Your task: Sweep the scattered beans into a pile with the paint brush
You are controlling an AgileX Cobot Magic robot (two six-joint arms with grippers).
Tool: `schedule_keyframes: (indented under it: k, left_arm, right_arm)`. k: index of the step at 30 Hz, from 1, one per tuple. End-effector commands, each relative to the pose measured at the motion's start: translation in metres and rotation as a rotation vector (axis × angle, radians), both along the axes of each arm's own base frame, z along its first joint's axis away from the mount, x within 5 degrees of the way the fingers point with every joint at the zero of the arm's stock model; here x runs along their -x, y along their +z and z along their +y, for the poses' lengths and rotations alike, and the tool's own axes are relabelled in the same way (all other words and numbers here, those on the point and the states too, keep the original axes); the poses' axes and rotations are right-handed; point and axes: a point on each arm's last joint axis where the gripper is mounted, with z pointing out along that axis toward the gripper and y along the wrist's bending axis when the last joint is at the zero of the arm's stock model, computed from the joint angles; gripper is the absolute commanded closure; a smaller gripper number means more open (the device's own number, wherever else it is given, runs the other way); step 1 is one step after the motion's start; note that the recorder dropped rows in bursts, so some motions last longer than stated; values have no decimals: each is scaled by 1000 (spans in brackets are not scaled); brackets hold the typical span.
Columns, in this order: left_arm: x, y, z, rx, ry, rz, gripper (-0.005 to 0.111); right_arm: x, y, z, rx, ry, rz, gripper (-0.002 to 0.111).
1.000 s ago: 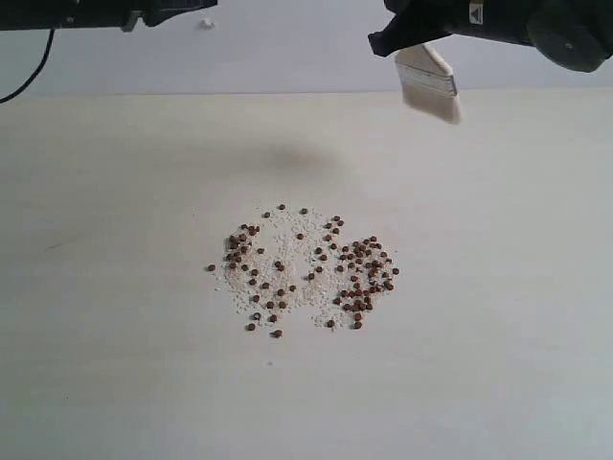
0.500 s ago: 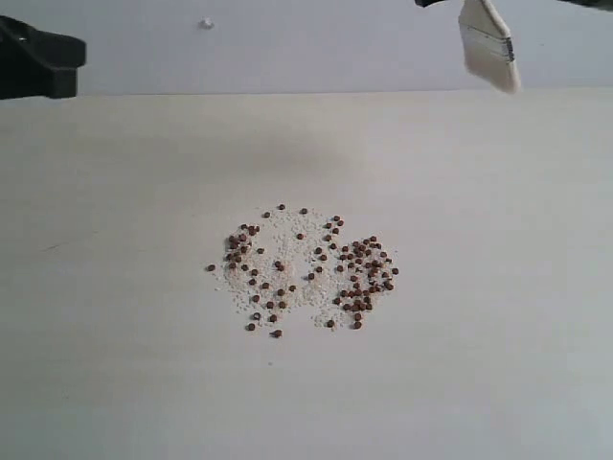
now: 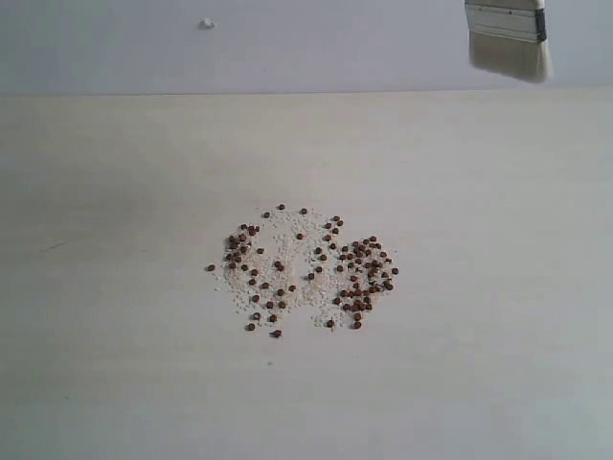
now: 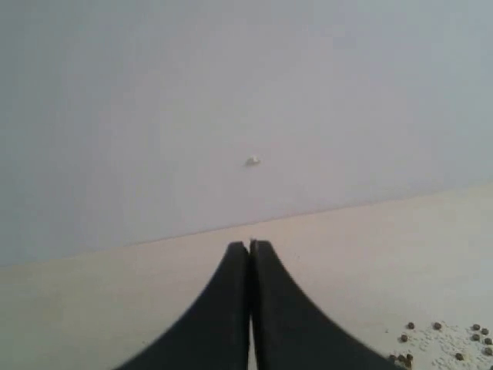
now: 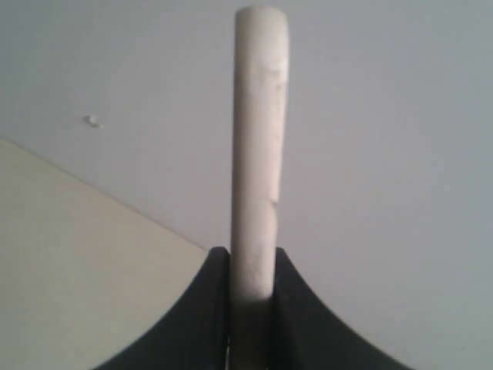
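The beans [image 3: 306, 268] lie in a loose patch mid-table, mixed with white grains; the densest cluster, the pile [image 3: 362, 273], sits on its right side. A few beans [image 4: 443, 343] show at the edge of the left wrist view. The paint brush [image 3: 508, 38] hangs high at the top right of the exterior view, bristles down, well above the table; only its ferrule and bristles show there. In the right wrist view my right gripper [image 5: 253, 258] is shut on the paint brush [image 5: 259, 146], seen edge-on. My left gripper [image 4: 251, 247] is shut with nothing in it, out of the exterior view.
The pale table [image 3: 115, 364] meets a grey wall [image 3: 316, 48] at the back. A small white speck [image 3: 206, 23] sits on the wall.
The right arm has lifted the paint brush up and to the right, partly out of the top of the exterior view. The left arm has left that view. The beans have not moved.
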Motion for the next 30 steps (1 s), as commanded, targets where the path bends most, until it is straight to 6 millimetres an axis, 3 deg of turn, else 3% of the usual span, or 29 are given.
schedule_keyframes:
  k: [1, 7, 13, 19, 25, 28, 30]
  left_arm:
    - [27, -17, 9, 85, 28, -58, 107]
    - [42, -31, 15, 126, 43, -113, 107]
    - [46, -48, 15, 143, 43, -100, 107]
    - [44, -74, 15, 170, 44, -17, 107]
    - [43, -77, 18, 176, 81, -4, 107]
    - [42, -78, 18, 110, 87, -23, 107]
    - [42, -78, 18, 106, 84, -24, 107]
  right_arm:
    - [10, 1, 1, 12, 37, 48, 108]
    - [18, -17, -7, 15, -23, 20, 108]
    - [26, -50, -21, 51, -144, -65, 108]
    - [40, -80, -36, 76, -250, -272, 108]
    - [60, -91, -22, -117, -78, -504, 108]
    - [63, -101, -11, -57, -51, -539, 108]
    - [63, -111, 2, 74, -50, -544, 108]
